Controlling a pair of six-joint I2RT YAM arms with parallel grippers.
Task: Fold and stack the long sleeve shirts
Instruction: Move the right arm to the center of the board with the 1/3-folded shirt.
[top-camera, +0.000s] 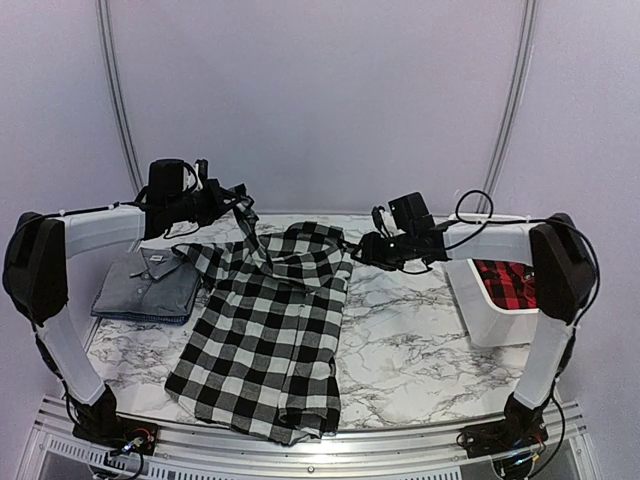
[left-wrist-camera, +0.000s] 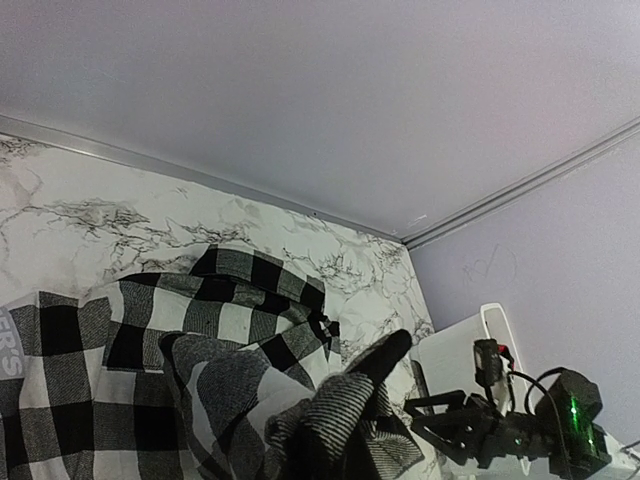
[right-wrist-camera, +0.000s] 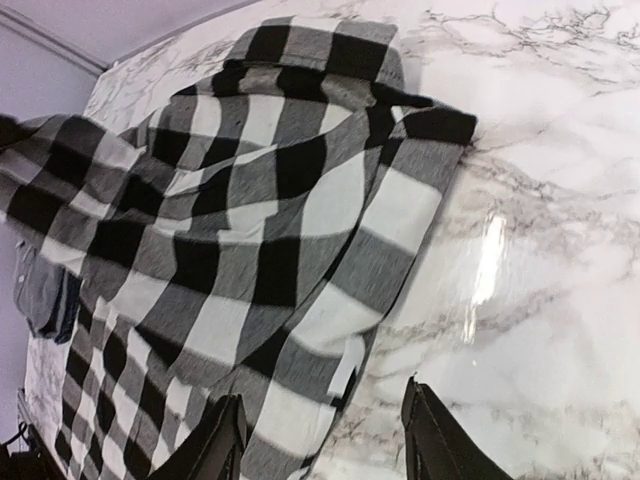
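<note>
1. Top view: the flannel lies mid-table, reaching the near edge. Your left hand, toward the far-left corner, grips its lifted sleeve. The grey shirt sits folded at the left edge, and the red shirt is in the bin at the right edge.
2. Left wrist: draw the sleeve taut across the body. A tag shows cut-off letters, unreadable.
3. Right wrist: your right hand hangs spread open over the flannel's right side; pin it there first.

A grey tag on the black-and-white checked flannel shirt carries pale letters, cut off at the edge and unreadable. Nothing else bears legible writing.
</note>
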